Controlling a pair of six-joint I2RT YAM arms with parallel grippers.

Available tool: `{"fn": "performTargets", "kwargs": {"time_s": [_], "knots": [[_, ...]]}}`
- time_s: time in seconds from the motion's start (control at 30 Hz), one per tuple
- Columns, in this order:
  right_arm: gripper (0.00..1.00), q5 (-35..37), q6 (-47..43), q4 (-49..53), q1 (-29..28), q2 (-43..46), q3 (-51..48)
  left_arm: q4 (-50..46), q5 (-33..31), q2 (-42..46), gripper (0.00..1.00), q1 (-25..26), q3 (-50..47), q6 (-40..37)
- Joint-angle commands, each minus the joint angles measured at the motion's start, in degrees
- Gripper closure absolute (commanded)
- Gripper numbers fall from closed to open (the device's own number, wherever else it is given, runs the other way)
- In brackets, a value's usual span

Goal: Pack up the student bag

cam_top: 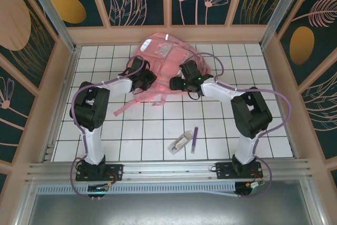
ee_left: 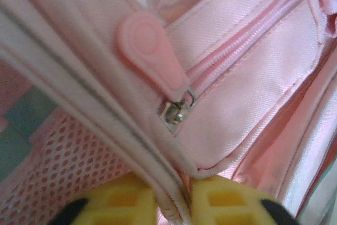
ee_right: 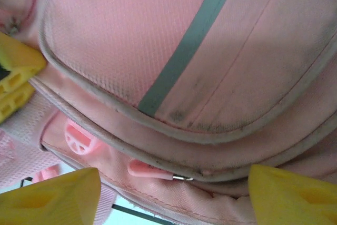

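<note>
The student bag (cam_top: pixel 164 51), a soft pink backpack, lies at the back middle of the tiled table. My left gripper (cam_top: pixel 143 84) sits at its left front edge. In the left wrist view that gripper (ee_left: pixel 181 206) is shut, its yellow fingertips (ee_left: pixel 121 201) pinching a piped seam of the bag below a pink zipper pull (ee_left: pixel 151 56). My right gripper (cam_top: pixel 177 84) is at the bag's front right. In the right wrist view it (ee_right: pixel 171 196) stands open, yellow fingers (ee_right: pixel 50 196) wide apart on either side of the bag's lower rim and another pink zipper pull (ee_right: pixel 150 169).
A purple pen (cam_top: pixel 194 139) and a clear packet (cam_top: pixel 180 143) lie on the white tiles near the front, between the arm bases. Wooden walls (cam_top: pixel 68 72) close in the table at the left, right and back. A pink strap (cam_top: pixel 125 107) trails from the bag.
</note>
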State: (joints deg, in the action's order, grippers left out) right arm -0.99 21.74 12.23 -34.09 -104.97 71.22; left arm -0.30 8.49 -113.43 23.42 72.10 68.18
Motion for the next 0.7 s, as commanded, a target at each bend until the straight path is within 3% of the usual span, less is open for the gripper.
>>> {"fn": "performTargets", "kwargs": {"time_s": [0.0,0.2,0.5,0.67], "knots": [[0.31,-0.1,0.5,6.9,-1.8,-2.0,3.9,-1.5,-0.2,-0.4,1.0,0.1,1.6,3.2],[0.36,1.7,0.4,12.3,-4.0,-5.5,9.1,-2.0,1.1,4.4,1.0,0.2,1.6,4.4],[0.44,20.0,10.7,24.1,-4.8,-8.5,15.9,0.5,4.7,8.7,1.0,0.6,1.5,11.7],[0.44,24.8,17.8,29.5,-4.0,-9.9,21.0,1.3,6.5,9.4,1.0,0.9,3.3,14.6]]}}
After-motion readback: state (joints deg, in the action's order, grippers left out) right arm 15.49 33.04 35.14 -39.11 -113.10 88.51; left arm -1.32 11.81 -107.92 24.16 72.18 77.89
